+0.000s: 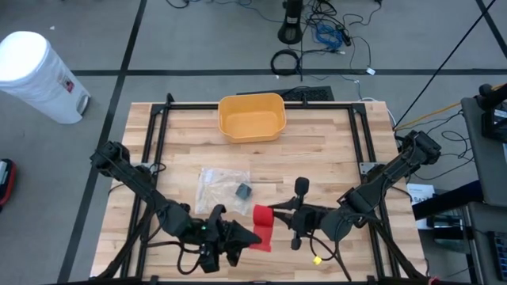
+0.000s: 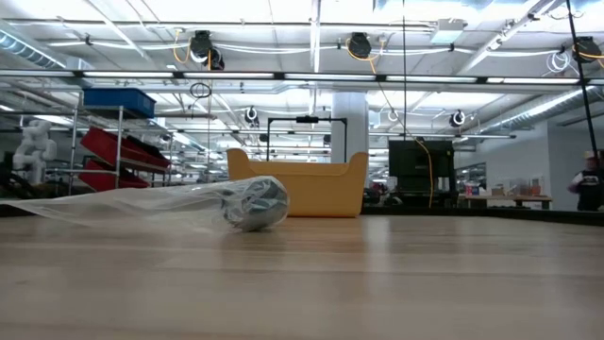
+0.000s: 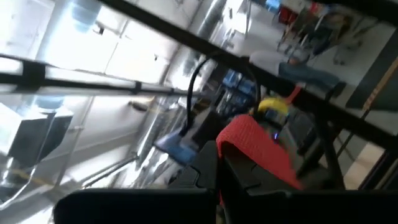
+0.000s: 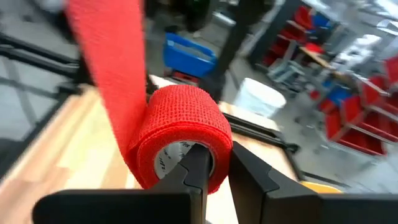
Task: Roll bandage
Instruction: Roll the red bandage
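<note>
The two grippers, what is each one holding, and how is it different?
The right gripper is shut on the red bandage roll, one finger poked through its hole. The left gripper is shut on the loose red strip instead. In the high view the right gripper comes from the right and the left gripper from the left. Both are dark, and both hold the same red bandage.

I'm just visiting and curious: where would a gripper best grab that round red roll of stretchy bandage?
Probably as the right gripper does now: one finger inside the hollow core of the red bandage roll, one outside, pinching the wall from its open end. That likely leaves the loose red strip free to wind. The left gripper holds that strip's far end.
</note>
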